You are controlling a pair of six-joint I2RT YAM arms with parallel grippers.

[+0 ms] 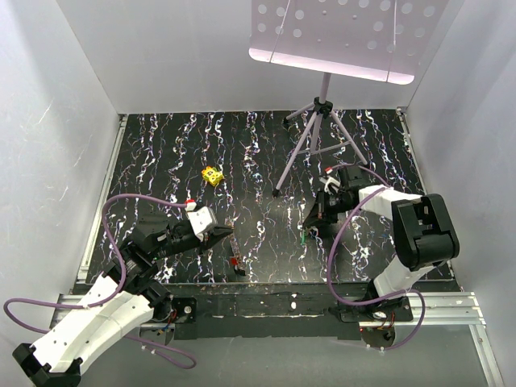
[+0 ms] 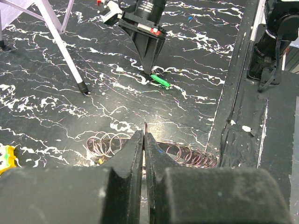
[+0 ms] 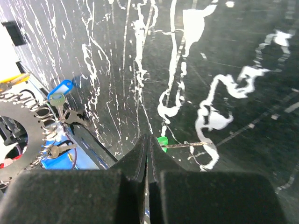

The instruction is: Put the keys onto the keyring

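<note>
Now the green key (image 3: 163,141) is held on edge near the tripod (image 1: 323,106), in the right gripper's fingertips. That gripper has its fingers pressed together, and the left gripper's are nearly closed.

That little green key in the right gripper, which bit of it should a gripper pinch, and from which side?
Probably the green plastic head, pinched across its flat faces from straight above. The green key is held on edge by the right gripper, and its thin metal blade sticks out sideways, leaving little to catch; the head looks thicker. The shut right gripper sits at that end.
</note>
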